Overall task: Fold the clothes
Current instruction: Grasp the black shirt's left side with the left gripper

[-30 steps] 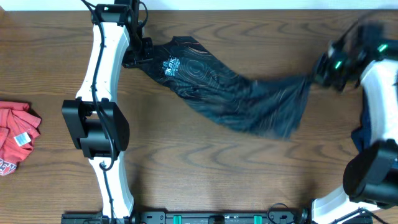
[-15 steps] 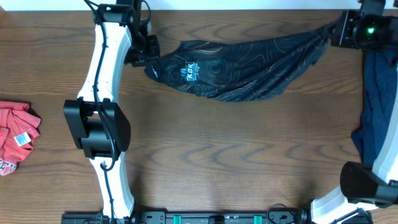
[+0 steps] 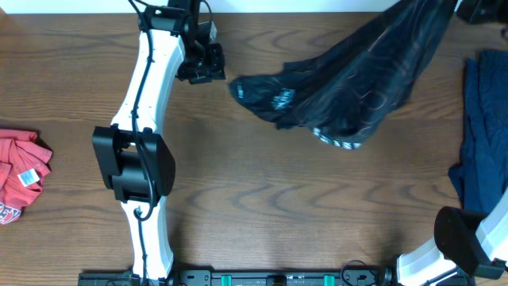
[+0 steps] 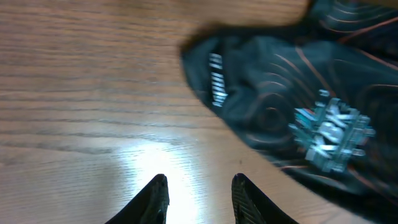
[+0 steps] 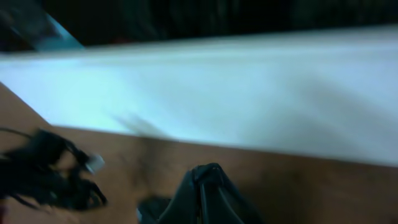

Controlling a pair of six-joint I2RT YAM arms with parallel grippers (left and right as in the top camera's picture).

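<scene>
Our left jaws gape empty, so the black jersey (image 3: 357, 79) hanging from our shut right jaws may bunch.

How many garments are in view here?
3: black jersey far centre-right, red shirt at left edge, dark blue garment at right edge; others may be hidden.
</scene>
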